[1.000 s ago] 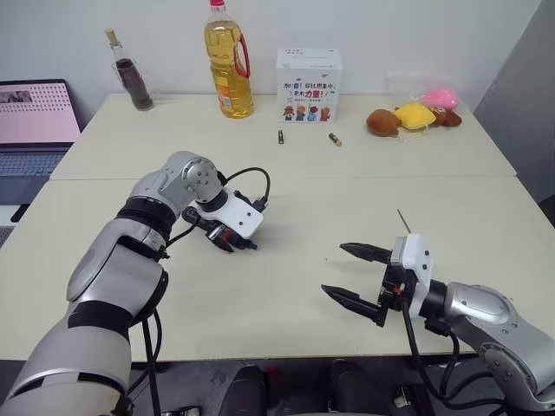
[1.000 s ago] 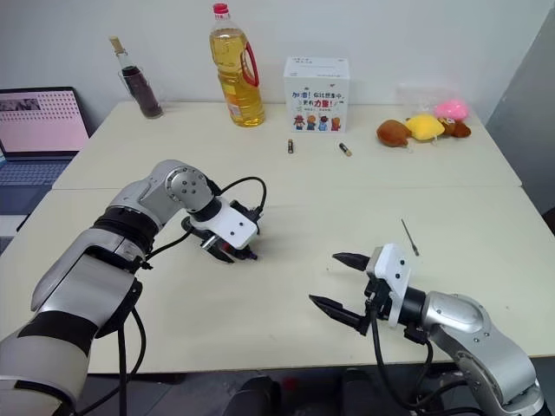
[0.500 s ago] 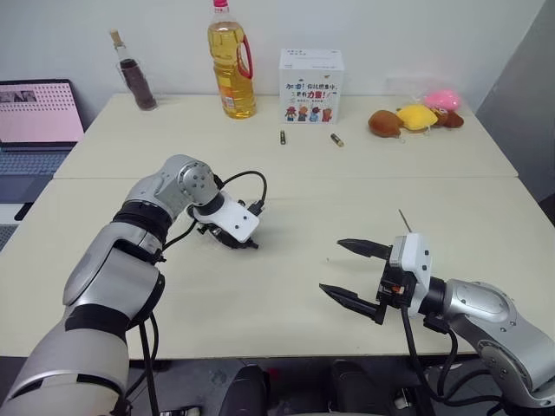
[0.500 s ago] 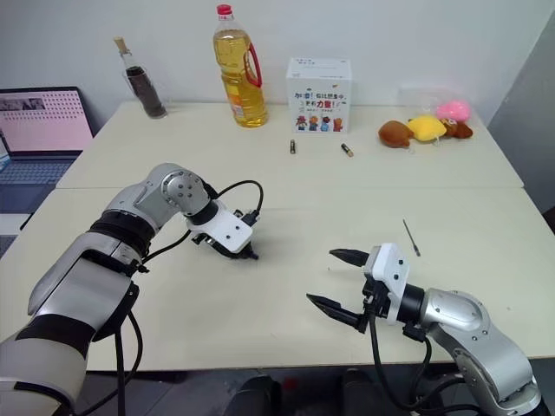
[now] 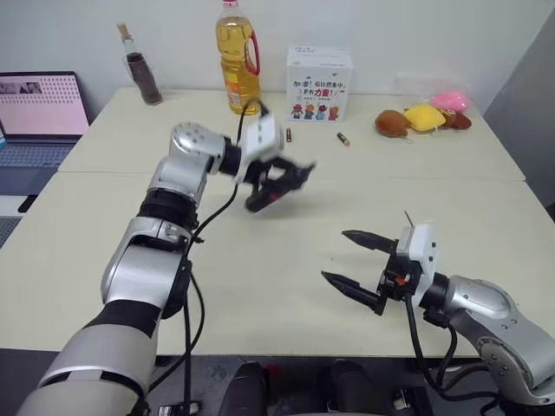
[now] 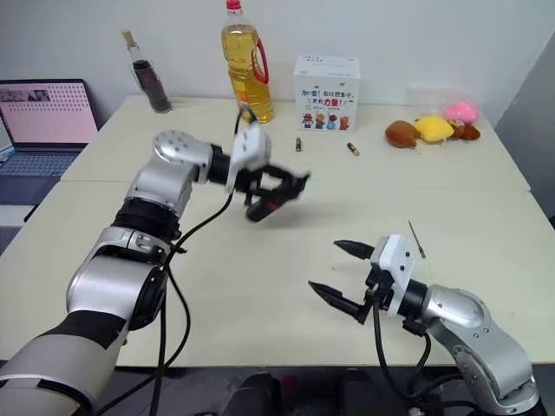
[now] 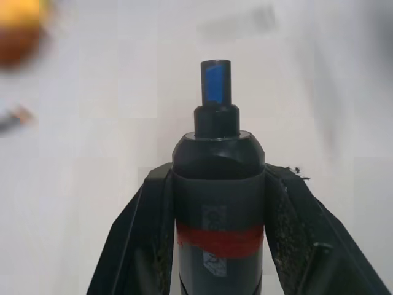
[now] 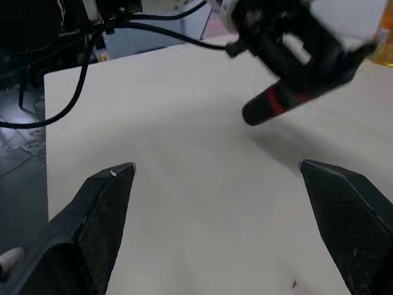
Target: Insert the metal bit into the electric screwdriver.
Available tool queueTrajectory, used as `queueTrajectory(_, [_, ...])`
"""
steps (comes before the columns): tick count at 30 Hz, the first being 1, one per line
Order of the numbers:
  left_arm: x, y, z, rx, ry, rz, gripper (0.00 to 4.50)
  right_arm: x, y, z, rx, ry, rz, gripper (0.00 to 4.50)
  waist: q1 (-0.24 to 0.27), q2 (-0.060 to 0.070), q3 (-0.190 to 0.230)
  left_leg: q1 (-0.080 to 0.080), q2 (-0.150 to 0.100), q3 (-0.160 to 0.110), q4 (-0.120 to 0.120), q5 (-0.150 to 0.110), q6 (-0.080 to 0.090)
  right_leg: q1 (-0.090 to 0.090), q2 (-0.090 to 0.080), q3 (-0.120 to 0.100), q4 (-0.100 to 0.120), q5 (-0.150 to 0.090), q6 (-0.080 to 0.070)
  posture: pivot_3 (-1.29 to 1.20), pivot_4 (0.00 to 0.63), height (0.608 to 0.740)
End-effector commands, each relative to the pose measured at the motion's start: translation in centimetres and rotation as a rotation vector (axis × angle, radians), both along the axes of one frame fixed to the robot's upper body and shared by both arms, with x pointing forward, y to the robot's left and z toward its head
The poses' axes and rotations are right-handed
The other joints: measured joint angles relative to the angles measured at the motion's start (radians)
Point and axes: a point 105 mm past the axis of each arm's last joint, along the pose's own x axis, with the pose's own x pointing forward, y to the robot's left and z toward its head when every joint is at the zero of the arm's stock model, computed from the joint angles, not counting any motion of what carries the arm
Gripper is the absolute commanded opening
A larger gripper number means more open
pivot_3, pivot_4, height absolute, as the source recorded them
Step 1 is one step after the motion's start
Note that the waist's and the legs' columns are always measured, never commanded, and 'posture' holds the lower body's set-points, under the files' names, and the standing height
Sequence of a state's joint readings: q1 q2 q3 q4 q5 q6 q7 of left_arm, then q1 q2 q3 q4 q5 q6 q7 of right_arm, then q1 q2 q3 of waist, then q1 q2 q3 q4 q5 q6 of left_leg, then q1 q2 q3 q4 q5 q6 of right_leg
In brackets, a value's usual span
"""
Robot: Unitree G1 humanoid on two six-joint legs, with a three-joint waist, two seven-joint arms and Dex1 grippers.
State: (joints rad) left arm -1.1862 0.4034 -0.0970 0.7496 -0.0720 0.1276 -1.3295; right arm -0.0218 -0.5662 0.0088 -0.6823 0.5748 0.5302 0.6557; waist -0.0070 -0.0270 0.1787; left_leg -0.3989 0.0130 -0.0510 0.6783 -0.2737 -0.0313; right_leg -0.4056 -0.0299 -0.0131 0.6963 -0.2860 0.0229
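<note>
Left gripper (image 5: 282, 184) has lifted screwdriver (image 7: 218, 184) off bench (image 5: 260, 277), fingers clamped on it. Right gripper (image 5: 360, 269) fingers wide, empty; bit (image 6: 414, 239) not yet picked.

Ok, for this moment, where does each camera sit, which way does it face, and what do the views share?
Left eye view: on the head, looking forward and down over the table; both arms show, the left gripper lifted with the electric screwdriver.
Right eye view: its stereo twin, same scene; the metal bit lies beyond the open right gripper.
Left wrist view: along its fingers, clamped on the screwdriver.
Right wrist view: between its spread fingers, facing the left gripper.
Shared: the screwdriver appears in all four.
</note>
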Motion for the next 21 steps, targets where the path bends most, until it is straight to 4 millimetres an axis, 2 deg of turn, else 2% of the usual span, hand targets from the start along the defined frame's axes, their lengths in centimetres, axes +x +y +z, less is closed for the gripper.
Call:
queueTrajectory(1, [-0.4, -1.5, 3.2, -0.405, -0.004, 0.102, 1.67, 1.5, -1.2, 1.4, 0.038, -0.043, -0.091, 4.50, -0.004, 0.001, -0.001, 0.000, 0.000, 0.000, 0.000, 0.000, 0.000, 0.000, 0.000, 0.001, 0.000, 0.000, 0.000, 0.00, 0.150, 0.740])
queueTrajectory(3, [-0.6, -2.5, 1.5, -0.542, 0.015, 0.183, 1.67, 1.9, -1.5, 1.8, 0.040, -0.057, -0.105, 4.50, -0.016, 0.002, -0.001, 0.002, 0.001, -0.001, -0.001, 0.000, 0.000, 0.000, 0.000, 0.002, 0.001, 0.000, 0.000, 0.00, 0.150, 0.740])
queueTrajectory(5, [-0.9, -2.7, -0.5, -0.597, 0.012, 0.263, 1.67, 2.1, -1.3, 2.4, 0.042, -0.072, -0.102, 4.50, -0.018, 0.005, -0.003, 0.004, 0.001, -0.001, -0.002, 0.000, 0.001, 0.001, -0.001, 0.005, 0.001, 0.000, 0.000, 0.00, 0.150, 0.740])
queueTrajectory(8, [-1.5, -2.2, -2.4, -0.603, -0.005, 0.342, 1.67, 2.2, -1.2, 3.1, 0.046, -0.092, -0.100, 4.50, -0.018, 0.004, -0.002, 0.002, 0.000, -0.001, -0.001, 0.000, 0.000, 0.001, -0.001, 0.004, 0.001, 0.000, 0.000, 0.00, 0.150, 0.740])
queueTrajectory(11, [-2.5, -1.3, -4.7, -0.582, 0.027, 0.388, 1.67, 2.5, -0.6, 5.0, 0.098, -0.158, -0.124, 4.50, -0.021, 0.005, -0.003, 0.002, 0.001, -0.001, -0.001, 0.000, 0.001, 0.000, 0.000, 0.004, 0.001, 0.000, 0.000, 0.00, 0.150, 0.740])
queueTrajectory(16, [-3.3, 0.2, -6.1, -0.543, 0.045, 0.436, 1.67, 2.5, 0.0, 6.0, 0.109, -0.180, -0.116, 4.50, -0.014, 0.006, -0.004, 0.003, 0.000, -0.001, -0.001, 0.000, 0.000, 0.001, 0.000, 0.004, 0.001, 0.000, 0.000, 0.00, 0.150, 0.740])
queueTrajectory(21, [-4.2, 1.3, -7.2, -0.486, 0.065, 0.445, 1.67, 3.1, -0.8, 5.3, 0.084, -0.149, -0.147, 4.50, -0.010, 0.006, -0.004, 0.003, -0.001, 0.000, -0.001, 0.000, 0.001, 0.001, -0.002, 0.004, 0.001, 0.000, 0.000, 0.00, 0.150, 0.740])
